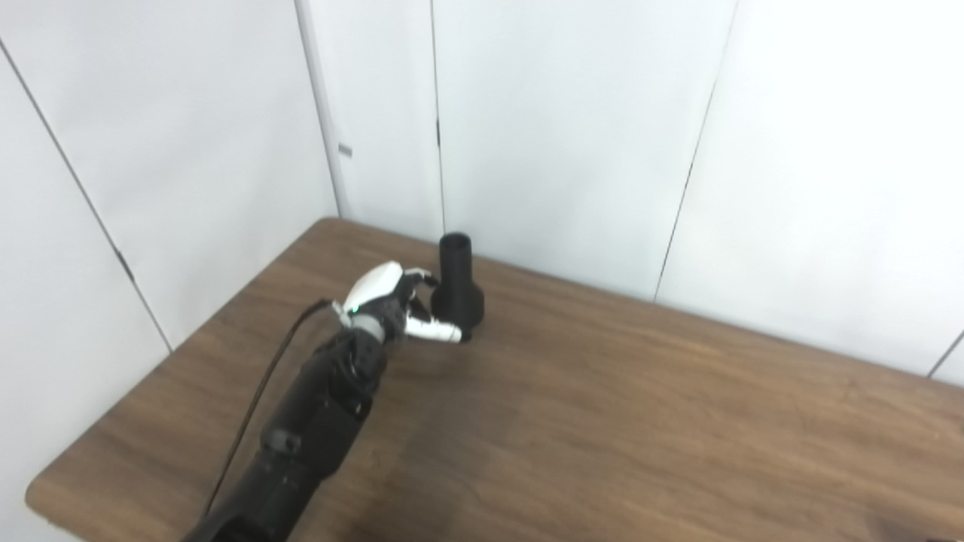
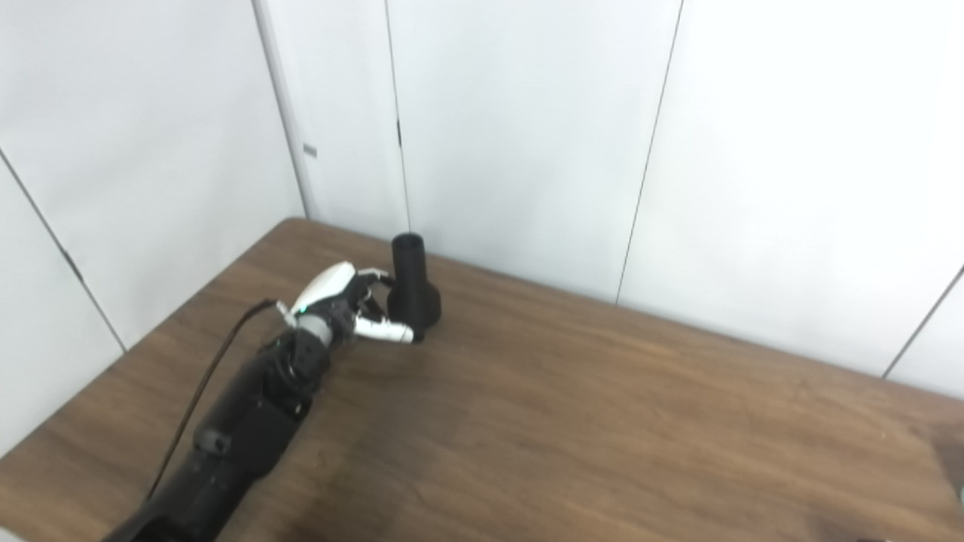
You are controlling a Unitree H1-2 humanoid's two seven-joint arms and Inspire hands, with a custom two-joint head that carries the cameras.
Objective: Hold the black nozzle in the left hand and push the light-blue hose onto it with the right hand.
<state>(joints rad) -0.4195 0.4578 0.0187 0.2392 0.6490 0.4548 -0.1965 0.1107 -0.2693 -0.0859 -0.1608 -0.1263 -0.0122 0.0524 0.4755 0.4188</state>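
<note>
Black nozzle [image 1: 458,290]: upright on the wooden surface [image 1: 602,421] near its far edge, narrow neck up. Left hand [image 1: 392,301]: at the nozzle's wide base, fingers curled beside it, thumb along the front; whether it grips yet, you cannot tell. Right hand and light-blue hose: not in view. Close firmly around the base and keep the neck clear.

Nozzle [image 1: 457,290] upright on the table [image 1: 602,421], near the far left corner, just before the wall panels [image 1: 572,135]. Left hand [image 1: 392,301] directly left of the nozzle, fingers [image 1: 433,331] at its base, arm stretching back toward the near left edge.
</note>
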